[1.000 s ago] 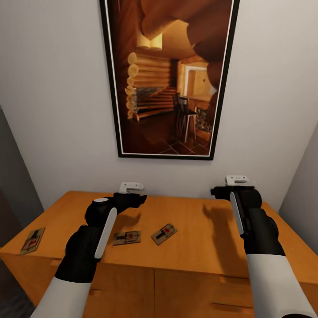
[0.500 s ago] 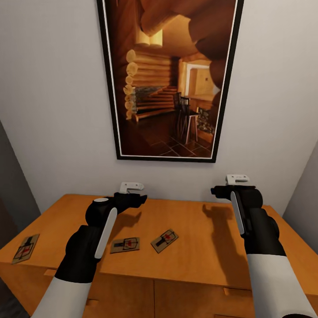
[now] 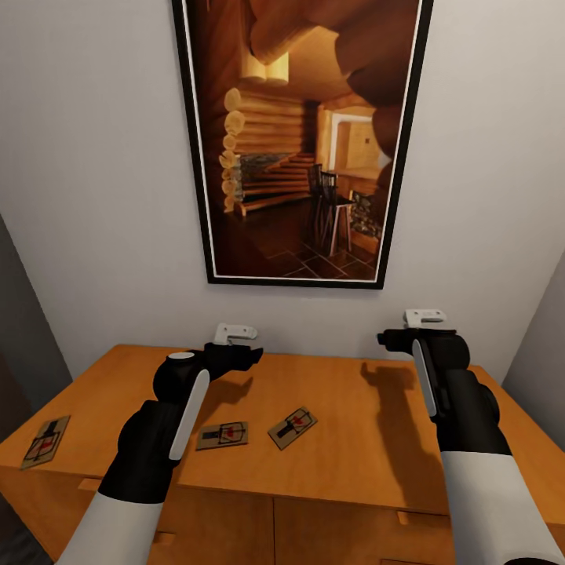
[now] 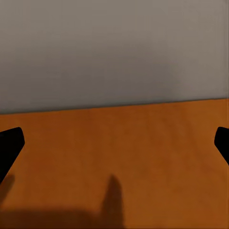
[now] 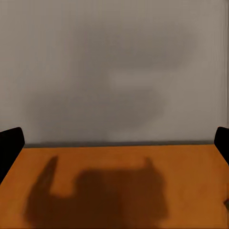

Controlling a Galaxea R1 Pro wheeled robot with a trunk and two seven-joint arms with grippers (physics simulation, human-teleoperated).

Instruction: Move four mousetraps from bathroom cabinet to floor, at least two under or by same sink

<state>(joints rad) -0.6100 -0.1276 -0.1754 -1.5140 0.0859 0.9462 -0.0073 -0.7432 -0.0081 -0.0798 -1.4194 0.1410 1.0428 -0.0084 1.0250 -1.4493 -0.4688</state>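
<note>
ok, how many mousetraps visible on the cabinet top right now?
3. One mousetrap near the cabinet's left edge, two side by side near the middle front: and. A fourth may be hidden behind the right arm.

I see a tall black-framed picture of a log-cabin interior hanging on the pale wall, directly above the orange wooden surface.

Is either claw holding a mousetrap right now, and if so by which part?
Nothing is held. Both the left claw and the right claw are open over the cabinet top; three mousetraps lie untouched on it.
</note>
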